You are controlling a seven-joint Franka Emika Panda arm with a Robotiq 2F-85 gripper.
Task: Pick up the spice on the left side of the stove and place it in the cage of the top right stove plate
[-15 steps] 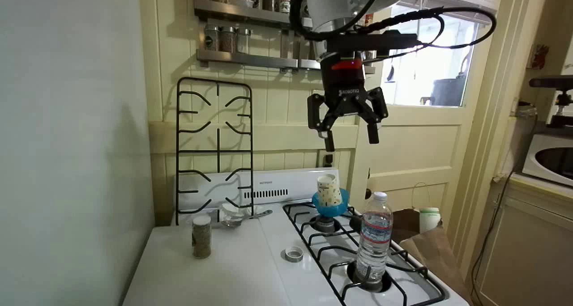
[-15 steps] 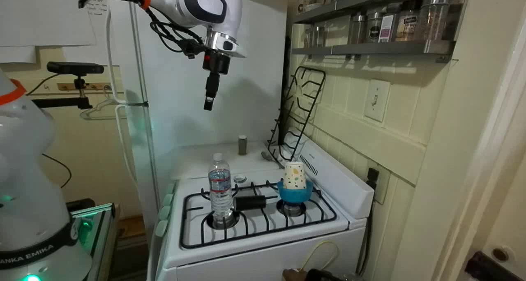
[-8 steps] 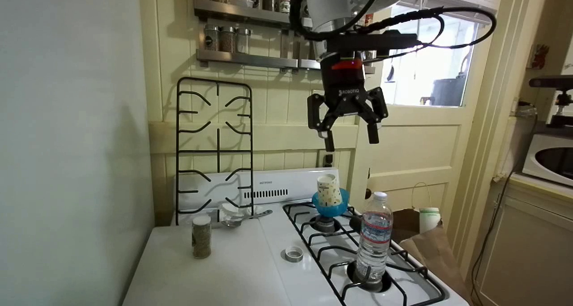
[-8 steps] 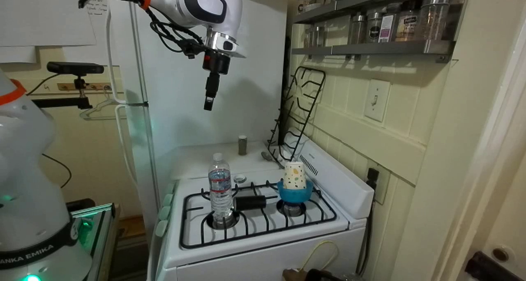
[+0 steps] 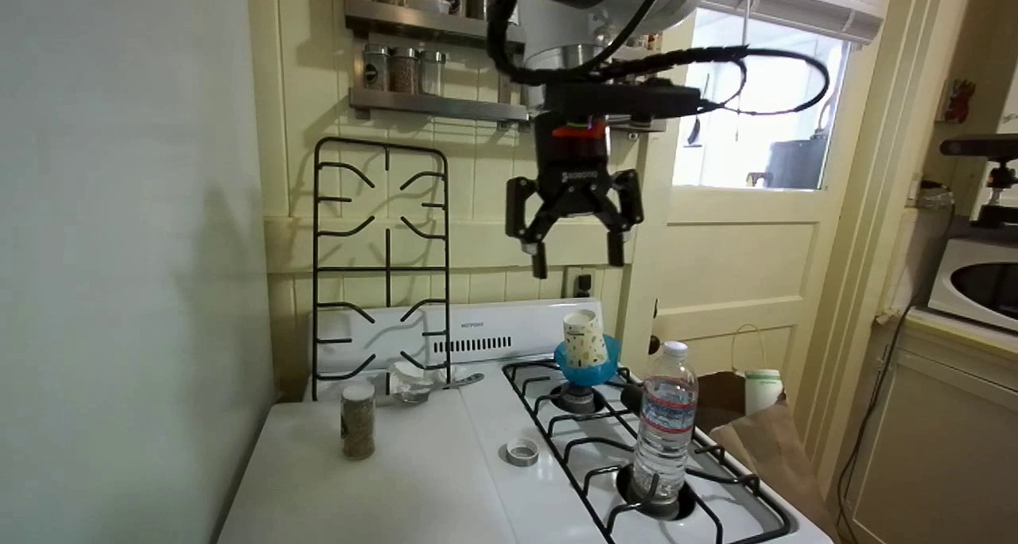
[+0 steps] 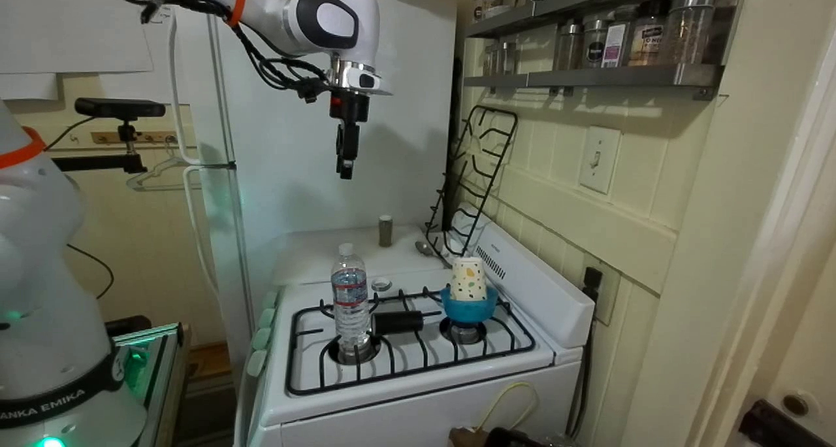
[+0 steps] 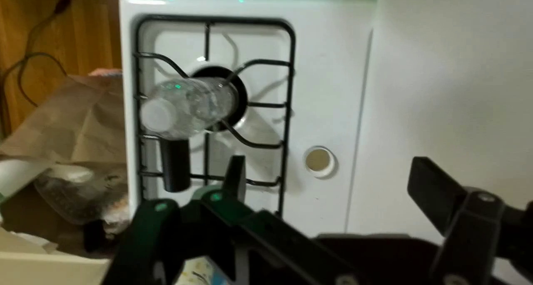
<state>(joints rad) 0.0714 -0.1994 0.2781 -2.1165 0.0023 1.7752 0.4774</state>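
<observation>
The spice jar (image 5: 358, 429), clear with greenish-brown contents and a pale lid, stands upright on the white panel left of the burners. It also shows in an exterior view (image 6: 385, 231) and is out of view in the wrist view. The black grate (image 5: 549, 433) lies over the right-hand burners. On its back burner sits a blue bowl (image 5: 592, 375) with a speckled cup (image 5: 584, 339) in it. My gripper (image 5: 578, 267) hangs open and empty, high above the stove, right of the jar. In the wrist view the fingers (image 7: 435, 193) stand wide apart with nothing between them.
A water bottle (image 5: 666, 429) stands on the front burner. A black cylinder (image 6: 397, 322) lies on the grate. A white ring-shaped lid (image 7: 320, 162) and a spoon (image 5: 413, 397) lie on the stove. A loose grate (image 5: 382, 269) leans on the wall. Shelves (image 5: 437, 105) hold jars.
In an exterior view my gripper has moved left toward the jar's side and slightly down. It stays open. The jar, bottle, bowl and cup have not moved.
</observation>
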